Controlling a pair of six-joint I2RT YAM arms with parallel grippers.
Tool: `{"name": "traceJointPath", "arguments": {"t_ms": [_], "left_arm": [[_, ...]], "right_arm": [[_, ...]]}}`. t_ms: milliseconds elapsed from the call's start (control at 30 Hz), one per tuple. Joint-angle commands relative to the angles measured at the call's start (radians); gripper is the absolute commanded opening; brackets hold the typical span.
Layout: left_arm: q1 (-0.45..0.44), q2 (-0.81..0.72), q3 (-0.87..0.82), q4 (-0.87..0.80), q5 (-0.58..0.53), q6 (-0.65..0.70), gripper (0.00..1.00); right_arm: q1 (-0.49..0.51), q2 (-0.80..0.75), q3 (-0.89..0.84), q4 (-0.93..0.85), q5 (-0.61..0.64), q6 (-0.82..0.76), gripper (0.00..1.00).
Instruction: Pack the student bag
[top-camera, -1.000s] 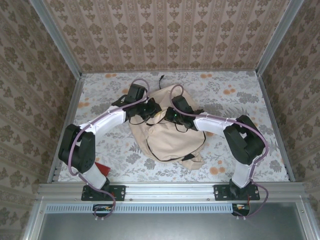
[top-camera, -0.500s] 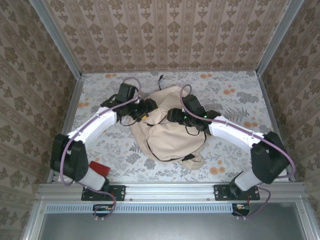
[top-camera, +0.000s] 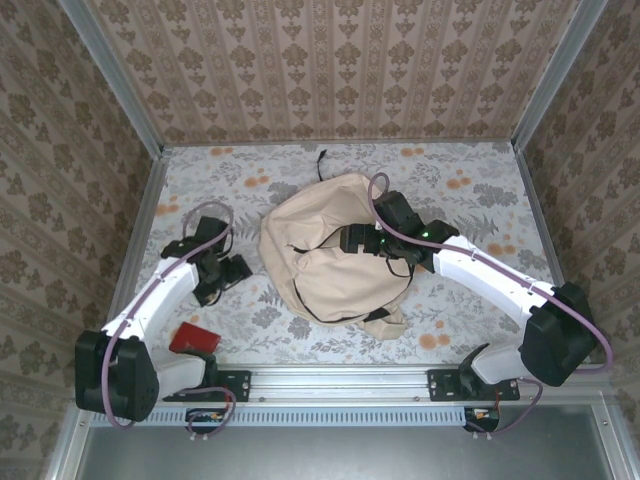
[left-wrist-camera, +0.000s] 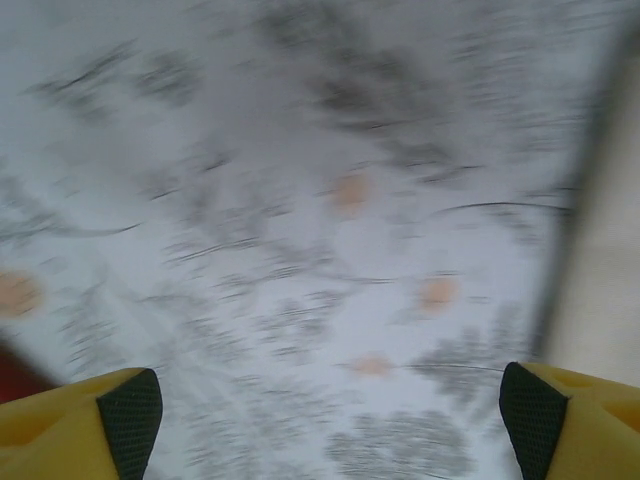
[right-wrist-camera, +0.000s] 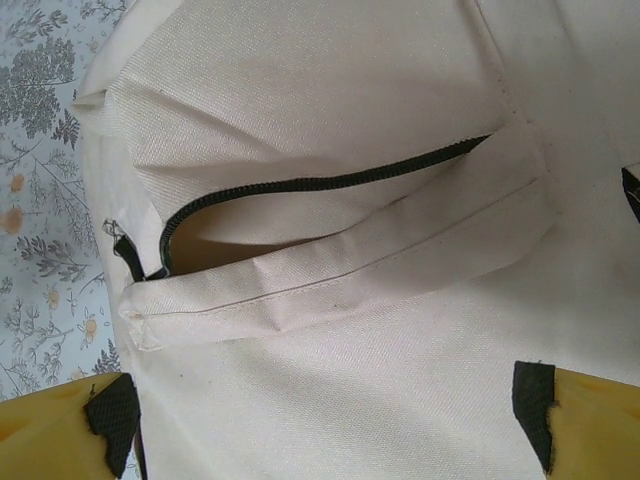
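The student bag (top-camera: 330, 262) is a big cream fabric backpack lying in the middle of the table, with a black loop (top-camera: 321, 160) at its far end. In the right wrist view its dark zipper (right-wrist-camera: 330, 184) stands partly open over a slack pocket mouth on the bag (right-wrist-camera: 330, 90). My right gripper (top-camera: 351, 239) hovers over the bag's top, open, nothing between its fingers (right-wrist-camera: 110, 415). My left gripper (top-camera: 233, 270) is open over bare tablecloth left of the bag, apart from it. Its view is motion-blurred, the bag's edge (left-wrist-camera: 605, 260) at the right.
A small red object (top-camera: 195, 338) lies near the left arm's base, by the table's front edge. Patterned walls close in the floral tablecloth (top-camera: 470, 200) on three sides. Metal rails (top-camera: 340, 378) run along the near edge.
Both grippers have gone from shut to open. The left arm has drawn back from the bag, leftward and toward the near edge. The right gripper stays over the bag, shifted slightly right.
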Motion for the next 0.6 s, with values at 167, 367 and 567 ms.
{"name": "traceJointPath", "arguments": {"t_ms": [167,367,567], "left_arm": [[0.046,-0.077,-0.112,-0.119,-0.119,-0.130,0.91],[0.097,-0.125,-0.238,-0.020,-0.036,-0.184,0.92],[0.142,-0.162,-0.328,0.148,0.109,-0.193,0.90]], "right_arm": [[-0.003,-0.010,0.033,-0.039,-0.003,-0.003,1.00],[-0.003,0.018,0.040,-0.046,-0.007,0.003,1.00],[-0.003,0.019,0.047,-0.049,-0.009,0.006,1.00]]}}
